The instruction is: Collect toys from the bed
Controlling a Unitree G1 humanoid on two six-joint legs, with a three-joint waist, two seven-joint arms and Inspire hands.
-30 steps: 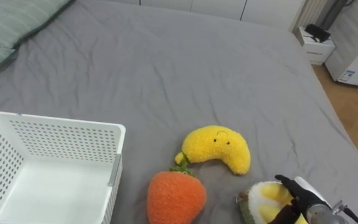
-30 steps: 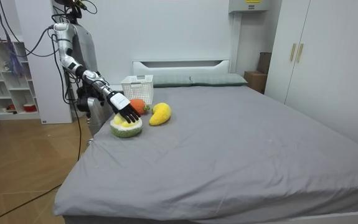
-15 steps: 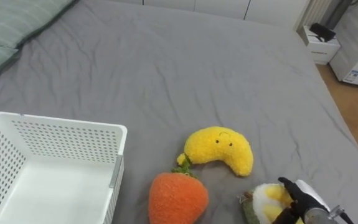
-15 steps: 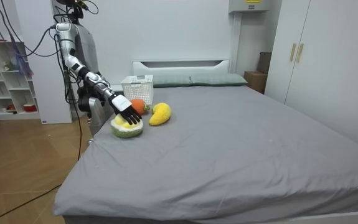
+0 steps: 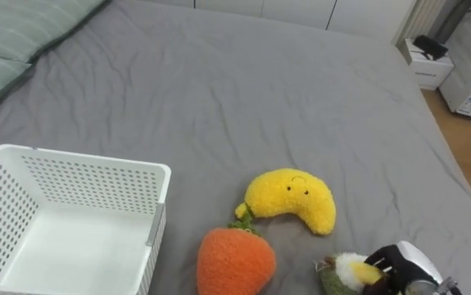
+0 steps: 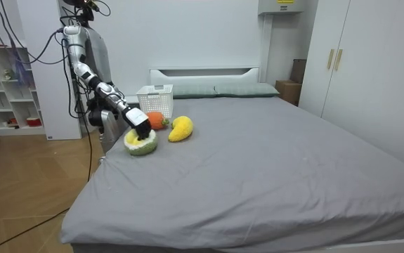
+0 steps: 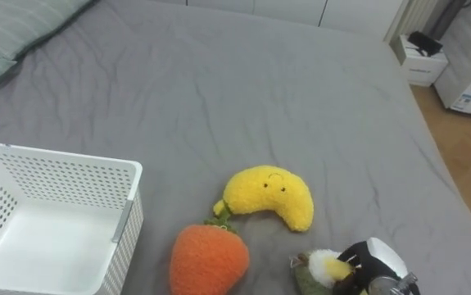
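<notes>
**A:** status on the right robot hand (image 5: 403,266)?

**B:** fingers curled down into the yellow middle of the round plush toy (image 5: 346,274); looks like a top pinch; toy lies on the bed (image 5: 219,82), not lifted; it's at 5 o'clock from the banana plush (image 5: 291,199), 3 o'clock from the orange plush (image 5: 235,260).

**A:** arm pose?

**B:** comes in from lower right, palm down, wrist over the toy's 4 o'clock edge; in the room view the forearm slopes down from the robot, which stands at the side of the bed near its head end.

**A:** how do we do this step well?

**B:** my read: firm up the squeeze until the plush bunches, since the grip catches only the top; slip is the risk, not crushing. Lift straight up first; then swing toward 9 o'clock. The white basket (image 5: 96,162) sits just past the orange plush, so carry high enough to clear that one; let go over the basket's middle, not its rim.
</notes>
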